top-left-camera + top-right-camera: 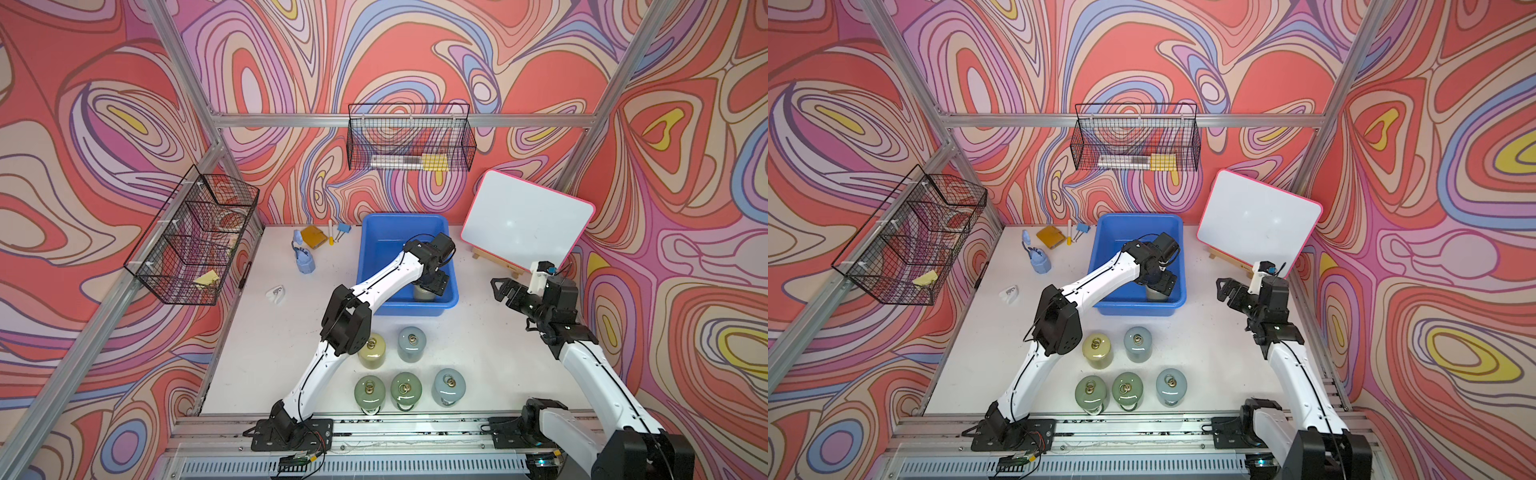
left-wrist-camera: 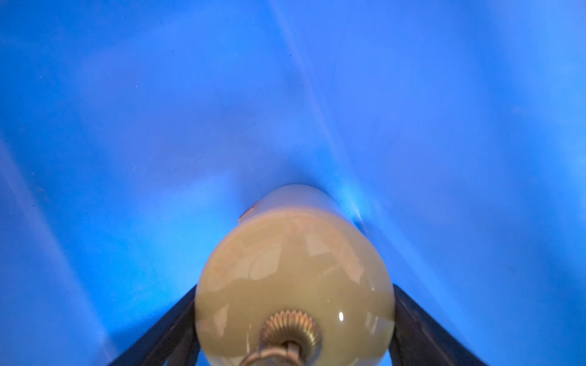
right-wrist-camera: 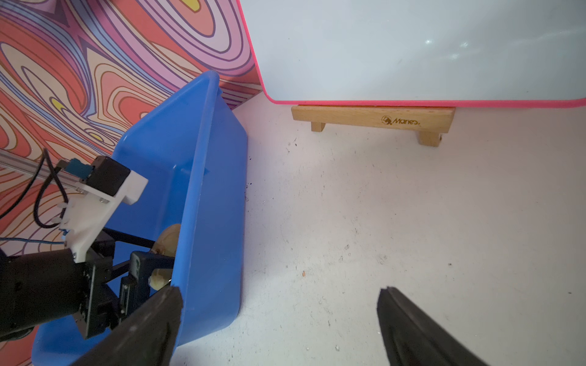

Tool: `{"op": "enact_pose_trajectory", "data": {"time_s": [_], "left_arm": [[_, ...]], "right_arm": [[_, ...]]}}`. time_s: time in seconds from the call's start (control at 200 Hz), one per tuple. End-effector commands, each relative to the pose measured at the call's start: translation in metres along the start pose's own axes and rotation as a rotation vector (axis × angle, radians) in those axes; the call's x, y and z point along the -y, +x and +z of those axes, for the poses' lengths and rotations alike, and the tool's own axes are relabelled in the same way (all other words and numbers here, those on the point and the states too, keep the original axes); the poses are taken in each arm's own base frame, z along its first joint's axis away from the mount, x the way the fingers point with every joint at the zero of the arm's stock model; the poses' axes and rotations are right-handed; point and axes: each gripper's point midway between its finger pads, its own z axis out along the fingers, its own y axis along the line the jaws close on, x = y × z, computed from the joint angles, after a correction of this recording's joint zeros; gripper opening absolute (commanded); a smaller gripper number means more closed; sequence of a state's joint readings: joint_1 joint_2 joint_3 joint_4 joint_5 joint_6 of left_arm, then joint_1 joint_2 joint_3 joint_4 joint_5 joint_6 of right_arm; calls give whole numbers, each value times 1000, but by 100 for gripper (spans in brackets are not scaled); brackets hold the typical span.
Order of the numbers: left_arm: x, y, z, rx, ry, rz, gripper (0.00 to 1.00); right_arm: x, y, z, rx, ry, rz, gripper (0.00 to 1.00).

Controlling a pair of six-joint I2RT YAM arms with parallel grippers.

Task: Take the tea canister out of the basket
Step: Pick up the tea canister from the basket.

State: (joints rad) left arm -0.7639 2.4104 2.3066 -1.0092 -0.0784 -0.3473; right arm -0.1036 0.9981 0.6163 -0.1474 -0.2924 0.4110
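- The tea canister (image 2: 285, 247) is not out yet. It sits inside the basket (image 1: 415, 308), in the lower right corner in both top views.
- The left gripper (image 2: 295, 285) is down in the basket. Its fingers (image 2: 174, 326) press on both sides of the tea canister, holding it.
- I cannot tell if it is lifted yet.
- Left to do: lift it out onto the tabletop (image 1: 478, 340), where 5 other canisters (image 1: 371, 351) stand.
- The right gripper (image 1: 497, 290) is wide and empty, right of the basket.

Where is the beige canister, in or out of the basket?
In. The canister stands in a corner of the basket, blue walls around it, with the left gripper straddling it.
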Motion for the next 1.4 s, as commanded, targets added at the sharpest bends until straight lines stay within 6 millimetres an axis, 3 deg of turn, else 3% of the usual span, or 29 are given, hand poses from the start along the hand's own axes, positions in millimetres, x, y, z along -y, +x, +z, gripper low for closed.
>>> {"op": "enact_pose_trajectory", "data": {"time_s": [0.0,0.24,0.691,0.986,1.392], "left_arm": [[-1,2,20,-22,10,5,90],[-1,3,23,-25,12,11,89],[-5,-7,9,15,10,21,51],[-9,-24,-37,106,8,35,40],[-18,-35,-97,191,2,44,38]], "right_arm": [[3,2,3,1,0,-3,98],[3,2,3,2,0,-3,98],[3,2,3,2,1,-3,98],[3,2,3,0,1,-2,98],[4,3,3,-1,4,-2,98]]}}
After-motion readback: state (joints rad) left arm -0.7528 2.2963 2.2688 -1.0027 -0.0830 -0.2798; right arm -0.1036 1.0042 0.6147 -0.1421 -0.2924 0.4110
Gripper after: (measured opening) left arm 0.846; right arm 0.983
